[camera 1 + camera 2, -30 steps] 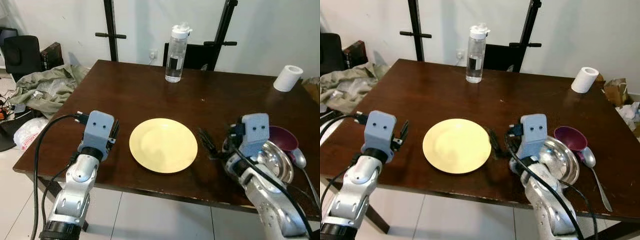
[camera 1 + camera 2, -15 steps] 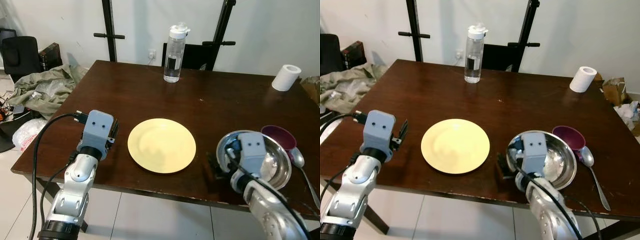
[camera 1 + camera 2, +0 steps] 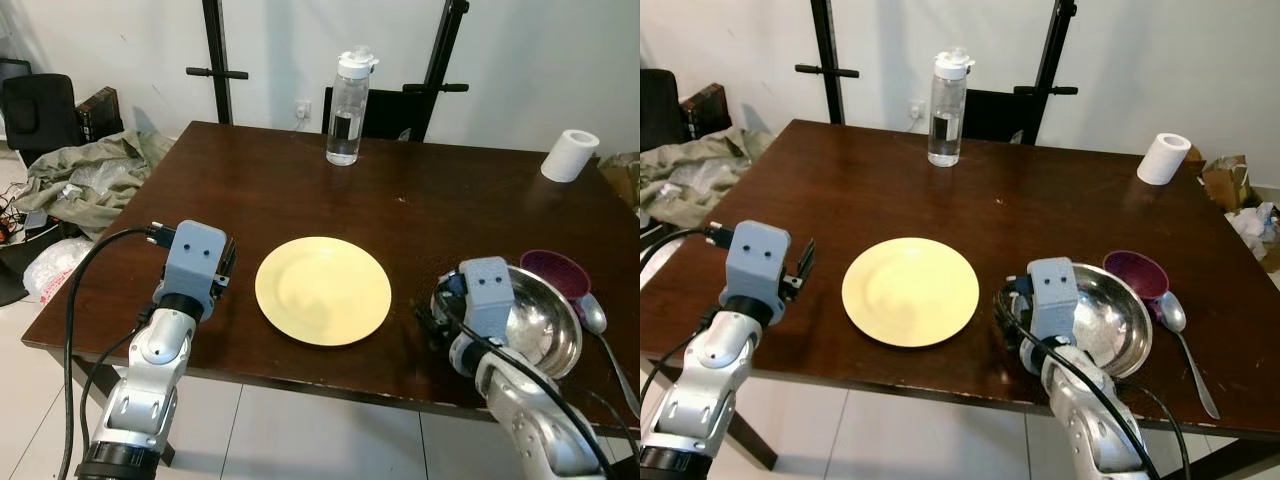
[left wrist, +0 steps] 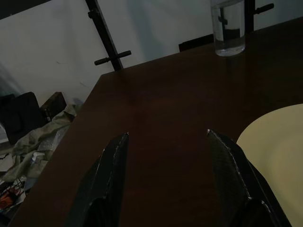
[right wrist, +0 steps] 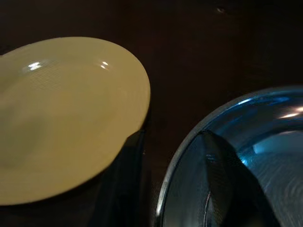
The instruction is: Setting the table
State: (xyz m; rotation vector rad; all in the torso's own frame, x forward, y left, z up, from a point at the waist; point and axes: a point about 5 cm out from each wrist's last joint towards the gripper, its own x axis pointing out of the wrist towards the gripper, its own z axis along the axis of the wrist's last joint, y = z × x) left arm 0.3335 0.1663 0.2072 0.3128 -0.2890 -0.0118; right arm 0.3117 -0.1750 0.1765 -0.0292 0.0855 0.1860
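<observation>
table [image 3: 250, 190] w/ plate [image 3: 323, 290], bowl [image 3: 545, 325], bottle [image 3: 345, 108]

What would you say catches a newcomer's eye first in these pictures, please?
The pale yellow plate stands out against the dark wooden table, near its front edge. To its right, the right gripper straddles the rim of the shiny steel bowl, one finger inside and one outside. At the far edge stands a clear water bottle, with a white paper roll at the far right corner.

yellow plate [image 3: 323, 290] — flat, table centre | steel bowl [image 3: 535, 325] — upright, right of plate | purple cup [image 3: 556, 272] — behind bowl
</observation>
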